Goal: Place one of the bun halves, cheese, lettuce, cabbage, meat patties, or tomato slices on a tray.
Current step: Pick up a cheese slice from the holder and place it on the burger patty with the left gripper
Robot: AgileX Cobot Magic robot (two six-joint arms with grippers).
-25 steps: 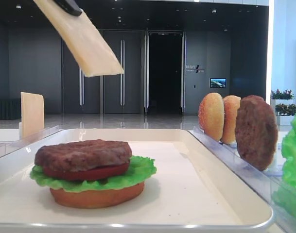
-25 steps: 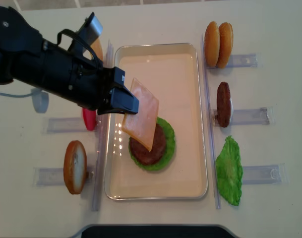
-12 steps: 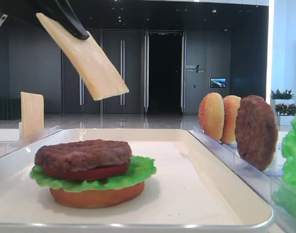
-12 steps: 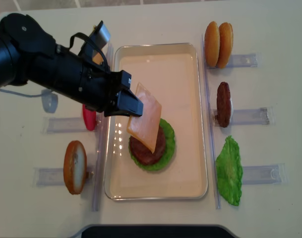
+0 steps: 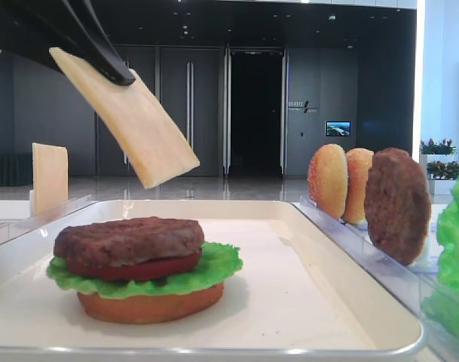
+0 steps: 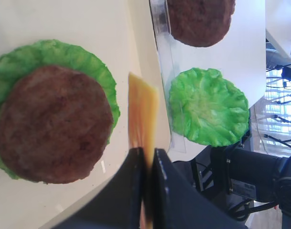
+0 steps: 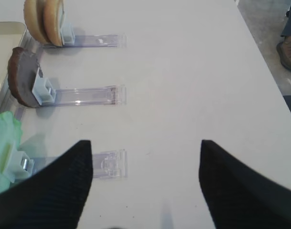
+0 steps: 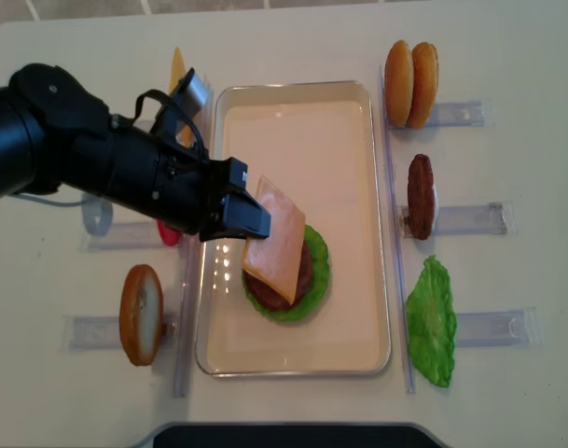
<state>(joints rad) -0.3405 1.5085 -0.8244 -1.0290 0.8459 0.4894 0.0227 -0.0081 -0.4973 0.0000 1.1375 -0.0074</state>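
Stack sitting toward tray's (image 8: pixel 372 224) near end: bun half, lettuce, tomato, patty (image 8: pixel 282 276) topmost. Left claw (image 8: pixel 249 217) pinching 1 cheese slice (image 8: pixel 274 241) by its edge, tilting it above the patty for laying flat. Right claw (image 7: pixel 145 183) hanging wide, idle, over surface's (image 7: pixel 193 71) right side.

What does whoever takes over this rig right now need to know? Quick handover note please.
Left gripper: shut on the cheese slice, held tilted above the stack, not touching it.
Right gripper: open, empty, over bare table by the right-side racks.
Tray: holds bottom bun, lettuce, tomato, patty, stacked.
In the racks: two bun halves, spare patty, spare lettuce, one bun on the left.
Left to do: lower cheese onto the patty, release.
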